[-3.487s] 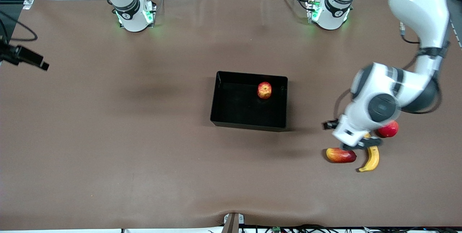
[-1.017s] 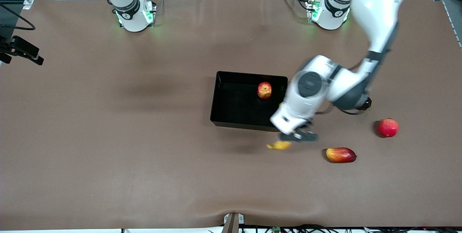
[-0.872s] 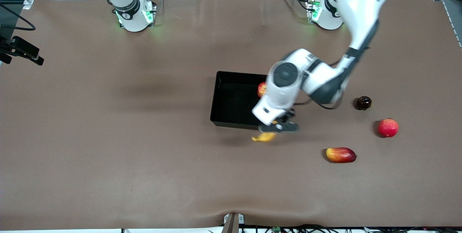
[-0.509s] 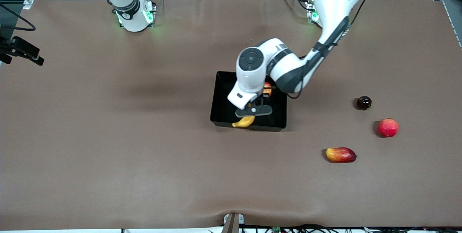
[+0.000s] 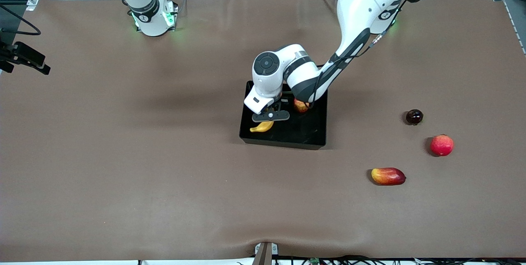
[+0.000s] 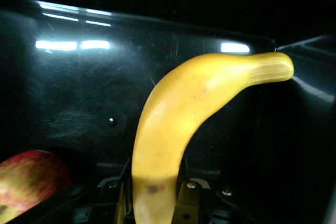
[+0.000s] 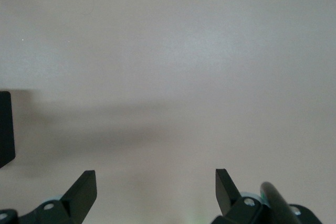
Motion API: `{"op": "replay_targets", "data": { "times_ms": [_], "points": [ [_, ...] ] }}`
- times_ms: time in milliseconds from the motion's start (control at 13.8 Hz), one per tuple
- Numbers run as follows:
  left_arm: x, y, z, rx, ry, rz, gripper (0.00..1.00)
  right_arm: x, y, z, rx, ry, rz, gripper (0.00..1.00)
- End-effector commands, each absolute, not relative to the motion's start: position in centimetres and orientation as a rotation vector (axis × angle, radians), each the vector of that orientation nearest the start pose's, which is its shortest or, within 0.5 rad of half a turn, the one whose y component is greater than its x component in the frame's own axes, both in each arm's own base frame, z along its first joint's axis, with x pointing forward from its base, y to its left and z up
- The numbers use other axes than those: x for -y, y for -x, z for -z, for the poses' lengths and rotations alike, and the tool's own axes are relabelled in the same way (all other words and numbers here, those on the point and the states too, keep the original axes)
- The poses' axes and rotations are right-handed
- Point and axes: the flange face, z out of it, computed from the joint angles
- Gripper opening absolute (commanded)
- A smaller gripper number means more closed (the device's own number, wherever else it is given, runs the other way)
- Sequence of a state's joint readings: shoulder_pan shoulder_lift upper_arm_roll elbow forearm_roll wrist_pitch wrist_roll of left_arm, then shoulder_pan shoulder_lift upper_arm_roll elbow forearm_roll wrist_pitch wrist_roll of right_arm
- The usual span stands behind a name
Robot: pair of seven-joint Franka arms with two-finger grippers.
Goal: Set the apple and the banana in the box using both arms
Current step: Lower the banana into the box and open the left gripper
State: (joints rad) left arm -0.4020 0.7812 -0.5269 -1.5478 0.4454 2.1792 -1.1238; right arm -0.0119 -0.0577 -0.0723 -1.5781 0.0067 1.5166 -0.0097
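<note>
banana (image 6: 178,124) | clamped between left fingers (image 6: 185,199) over box (image 5: 283,144) | right fingers (image 7: 84,192) spread apart

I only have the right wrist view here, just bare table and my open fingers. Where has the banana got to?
Observer: The left gripper is shut on the banana, over the box, at its end toward the right arm.
Operator: Is the apple in yet?
Observer: Yes, the apple lies in the box, farther from the front camera than the banana.
Operator: Any fruit outside it?
Observer: Three, toward the left arm's end: a mango-like fruit, a red round fruit and a small dark fruit.
</note>
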Motion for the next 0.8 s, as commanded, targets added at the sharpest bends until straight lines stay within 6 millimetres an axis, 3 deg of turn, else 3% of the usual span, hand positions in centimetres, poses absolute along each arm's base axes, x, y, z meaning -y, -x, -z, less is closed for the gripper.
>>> {"op": "replay_targets", "data": {
  "times_ms": [0, 145, 218, 291, 436, 726],
  "points": [
    [51.8, -47.4, -21.5, 0.085, 3.111, -0.009, 0.06, 4.7, -53.0, -65.1, -0.104, 3.144, -0.008, 1.0],
    [51.6, -47.6, -20.8, 0.08, 3.107, -0.021, 0.33, 4.6, -53.0, -65.0, -0.102, 3.144, -0.01, 1.0],
    [51.3, -48.0, -21.4, 0.096, 3.11, -0.006, 0.6, 4.7, -53.0, -65.0, -0.104, 3.144, -0.01, 1.0],
    [51.2, -48.7, -22.5, 0.115, 3.12, 0.019, 1.0, 4.7, -53.0, -65.1, -0.104, 3.144, -0.005, 1.0],
    [50.1, -50.7, -25.7, 0.157, 3.134, 0.084, 1.0, 4.6, -53.1, -65.1, -0.103, 3.137, -0.002, 1.0],
    [42.5, -56.1, -37.1, 0.289, 3.079, 0.245, 1.0, 4.6, -53.1, -65.1, -0.103, 3.137, 0.0, 1.0]
  ]
}}
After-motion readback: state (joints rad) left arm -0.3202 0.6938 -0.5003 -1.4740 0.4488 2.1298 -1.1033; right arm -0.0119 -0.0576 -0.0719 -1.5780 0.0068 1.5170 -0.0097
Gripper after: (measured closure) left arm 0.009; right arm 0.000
